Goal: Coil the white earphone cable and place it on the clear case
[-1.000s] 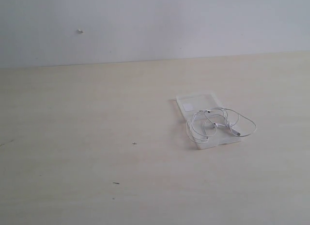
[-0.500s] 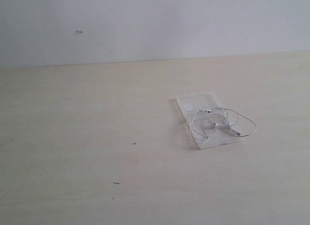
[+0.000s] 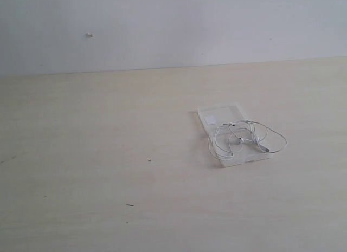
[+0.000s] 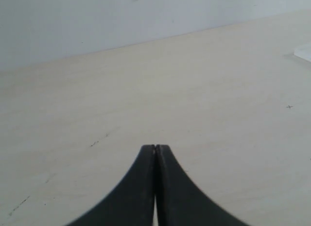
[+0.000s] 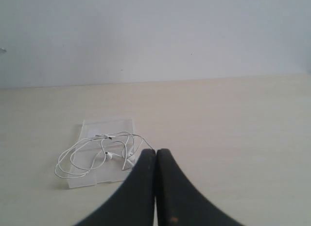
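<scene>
The clear case (image 3: 219,115) lies flat on the pale table, right of centre, with a small white label on its far half. The white earphone cable (image 3: 246,137) rests in loose loops on the case's near half, one loop spilling off the right edge. In the right wrist view the same cable (image 5: 82,155) and case (image 5: 107,127) lie beyond my right gripper (image 5: 156,152), which is shut and empty, well back from them. My left gripper (image 4: 155,147) is shut on nothing over bare table. Neither gripper shows in the exterior view.
The light wooden table (image 3: 108,143) runs back to a plain white wall. A tiny dark cross mark (image 3: 150,161) and a small dark speck (image 3: 130,205) sit on the tabletop left of the case.
</scene>
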